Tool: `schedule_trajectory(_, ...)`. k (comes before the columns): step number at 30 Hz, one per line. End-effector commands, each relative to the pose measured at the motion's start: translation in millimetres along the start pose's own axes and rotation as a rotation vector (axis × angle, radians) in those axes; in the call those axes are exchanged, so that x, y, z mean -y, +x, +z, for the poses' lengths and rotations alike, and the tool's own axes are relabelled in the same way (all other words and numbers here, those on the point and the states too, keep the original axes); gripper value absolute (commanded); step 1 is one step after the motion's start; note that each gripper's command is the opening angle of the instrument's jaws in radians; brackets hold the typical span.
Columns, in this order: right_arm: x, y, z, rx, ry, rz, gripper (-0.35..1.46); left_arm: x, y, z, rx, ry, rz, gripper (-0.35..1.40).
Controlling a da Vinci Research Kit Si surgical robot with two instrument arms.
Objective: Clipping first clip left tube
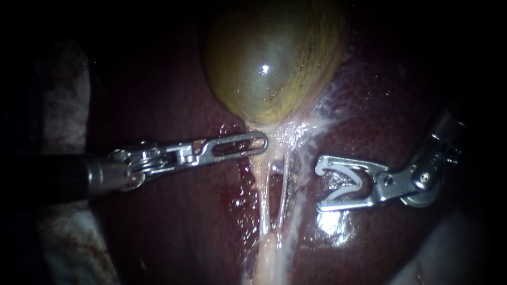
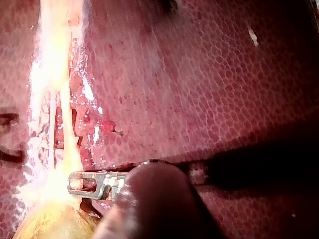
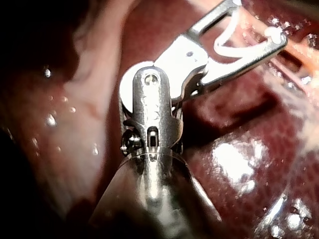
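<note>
Under the gallbladder (image 1: 274, 58) in the endoscope view, two pale tubes run down over the dark liver (image 1: 174, 89) and meet lower down, with a narrow dark gap between them. The left tube (image 1: 259, 195) is the thicker and the right tube (image 1: 285, 182) is thin. The left instrument (image 1: 263, 141) reaches in level from the left. Its jaws lie together with no gap showing, and the tip touches pale tissue just under the gallbladder, above the left tube's upper end. The right instrument (image 1: 318, 184) sits to the right of both tubes. Its jaws stand wide apart and hold a white clip (image 1: 355, 178), one leg against each jaw, mouth facing the tubes. Clip and right tube are near but apart, with bare liver between them. Stained cloth (image 1: 63, 105) lies along the left edge.

From the left wrist view, the left instrument (image 2: 74, 183) has its tip beside the gallbladder (image 2: 45, 224), against the bright tissue where the left tube (image 2: 67, 134) begins. The right tube (image 2: 51, 127) runs just beyond it. Bare liver (image 2: 209, 89) spreads wide beside the shaft.

From the right wrist view, the right instrument (image 3: 259, 22) carries the clip (image 3: 222, 47) above glossy liver (image 3: 234, 164), touching nothing. The tubes ahead of it are a blur.
</note>
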Motion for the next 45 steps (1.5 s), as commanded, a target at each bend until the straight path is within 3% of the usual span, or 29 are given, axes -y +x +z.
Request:
schedule_trajectory(1,0.0,0.0,0.0,0.000,0.000,0.000,0.60,0.0,0.0,0.0,0.000,0.000,0.000,-0.35)
schedule_trajectory(9,0.0,0.0,0.1,0.000,0.000,0.006,0.60,-0.2,-0.2,-0.1,0.000,0.001,0.000,-0.35)
schedule_trajectory(22,0.6,0.0,0.4,0.004,0.000,0.050,0.60,-1.8,-1.1,-0.8,0.006,-0.001,-0.008,-0.35)
schedule_trajectory(32,1.9,-1.4,2.2,0.028,-0.004,0.084,0.60,-4.0,-2.1,-1.7,0.013,-0.003,-0.017,-0.35)
schedule_trajectory(45,1.8,-2.1,2.9,0.034,-0.009,0.092,0.60,-6.8,-3.0,-2.7,0.018,-0.003,-0.029,-0.35)
